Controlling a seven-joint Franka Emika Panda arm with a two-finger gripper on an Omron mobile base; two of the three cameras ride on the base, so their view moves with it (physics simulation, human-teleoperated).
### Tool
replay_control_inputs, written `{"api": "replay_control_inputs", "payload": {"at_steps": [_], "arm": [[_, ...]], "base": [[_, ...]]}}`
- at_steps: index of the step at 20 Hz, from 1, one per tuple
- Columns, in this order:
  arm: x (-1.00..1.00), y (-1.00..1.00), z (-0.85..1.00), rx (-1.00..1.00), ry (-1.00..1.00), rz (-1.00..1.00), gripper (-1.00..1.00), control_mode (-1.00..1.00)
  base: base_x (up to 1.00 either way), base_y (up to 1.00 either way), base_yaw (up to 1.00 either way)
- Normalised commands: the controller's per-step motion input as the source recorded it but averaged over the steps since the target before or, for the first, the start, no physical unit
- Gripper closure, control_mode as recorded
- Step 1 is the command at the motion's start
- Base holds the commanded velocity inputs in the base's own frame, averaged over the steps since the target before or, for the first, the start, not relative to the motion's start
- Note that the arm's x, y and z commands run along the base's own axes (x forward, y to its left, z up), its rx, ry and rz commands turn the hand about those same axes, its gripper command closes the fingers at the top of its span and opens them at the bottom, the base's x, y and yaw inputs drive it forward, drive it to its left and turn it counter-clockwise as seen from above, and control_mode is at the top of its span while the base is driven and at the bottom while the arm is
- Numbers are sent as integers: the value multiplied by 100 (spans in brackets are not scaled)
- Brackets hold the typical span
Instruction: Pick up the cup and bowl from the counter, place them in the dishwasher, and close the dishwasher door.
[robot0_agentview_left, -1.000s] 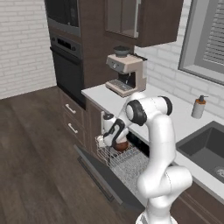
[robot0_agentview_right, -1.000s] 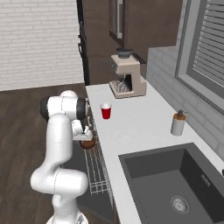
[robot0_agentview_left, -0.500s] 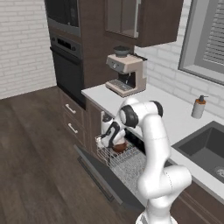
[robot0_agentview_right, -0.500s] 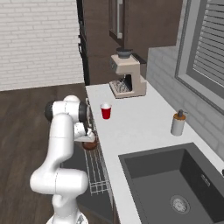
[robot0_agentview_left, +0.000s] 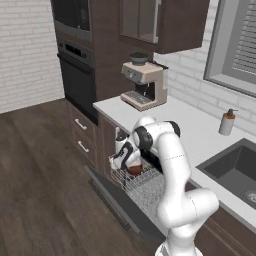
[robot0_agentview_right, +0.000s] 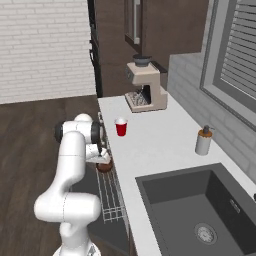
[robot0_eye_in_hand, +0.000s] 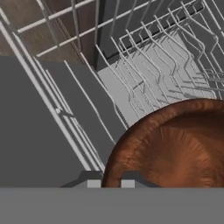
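The bowl (robot0_eye_in_hand: 175, 146) is gripped by its rim in the closed gripper (robot0_eye_in_hand: 108, 181), held low over the dishwasher rack (robot0_agentview_left: 145, 187) for release, while the cup (robot0_agentview_right: 121, 127) is left on the counter (robot0_agentview_right: 160, 145).

Simulated kitchen interior. Dark wood-plank floor (robot0_agentview_left: 40, 165); white brick wall (robot0_agentview_left: 25, 50) left of a black wall oven (robot0_agentview_left: 75, 75). Dark brown upper cabinets (robot0_agentview_left: 170, 25) hang above a beige coffee machine (robot0_agentview_left: 145, 85). Right of the machine: a grey-framed window (robot0_agentview_left: 235, 45) with blinds, a soap dispenser (robot0_agentview_left: 227, 122), a dark sink (robot0_agentview_right: 200, 210).
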Motion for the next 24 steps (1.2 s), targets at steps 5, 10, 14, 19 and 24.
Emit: {"api": "replay_control_inputs", "payload": {"at_steps": [5,10,14,19,24], "arm": [[27,0,-40,0,5,0,100,-100],[23,5,-48,0,9,0,100,-100],[5,18,-49,3,12,0,100,-100],[-28,60,-49,4,15,0,-100,-100],[-32,76,-31,1,9,0,-100,-100]], "base": [[0,0,0],[0,0,0],[0,0,0],[0,0,0],[0,0,0]]}}
